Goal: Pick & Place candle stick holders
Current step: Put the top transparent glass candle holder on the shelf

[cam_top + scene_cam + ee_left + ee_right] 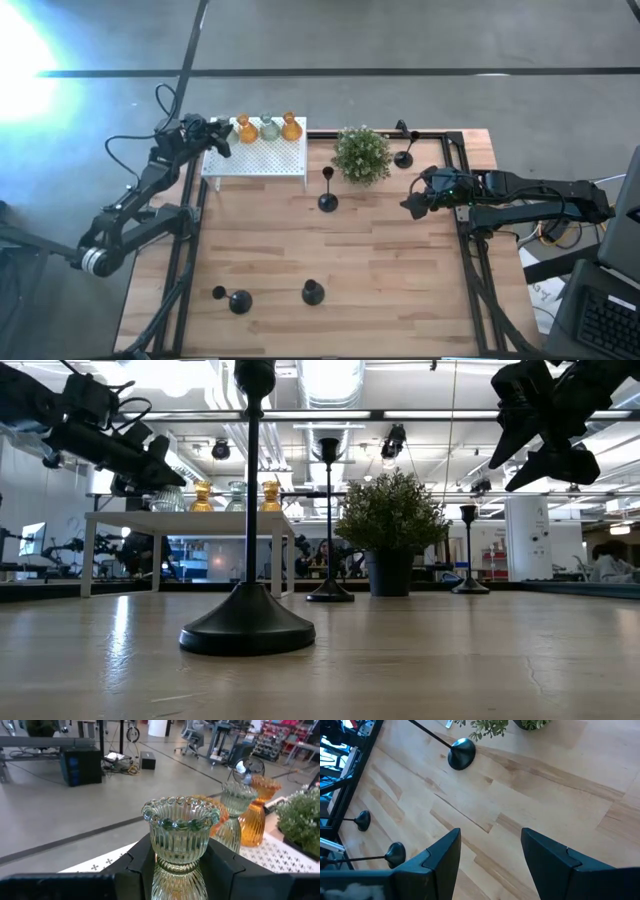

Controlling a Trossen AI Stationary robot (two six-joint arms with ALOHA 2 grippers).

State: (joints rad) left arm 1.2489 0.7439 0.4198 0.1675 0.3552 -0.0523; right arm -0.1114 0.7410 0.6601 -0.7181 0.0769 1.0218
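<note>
I noted a pale wood-grain table [380,260] with streaked light and tan boards. The white shelf [262,160] carried a regular perforated dot pattern. On it I saw two amber ribbed glass holders [291,127] and a pale green-clear ribbed one [269,128]. The left pincer [175,862] was black; the glass holder [180,835] between its fingers was clear with a greenish tint, vertically ribbed, with a beaded rim. The stemmed holders [327,202] on the table were matte black. The potted plant [361,154] was green. The right pincer [490,855] was dark teal-black.
</note>
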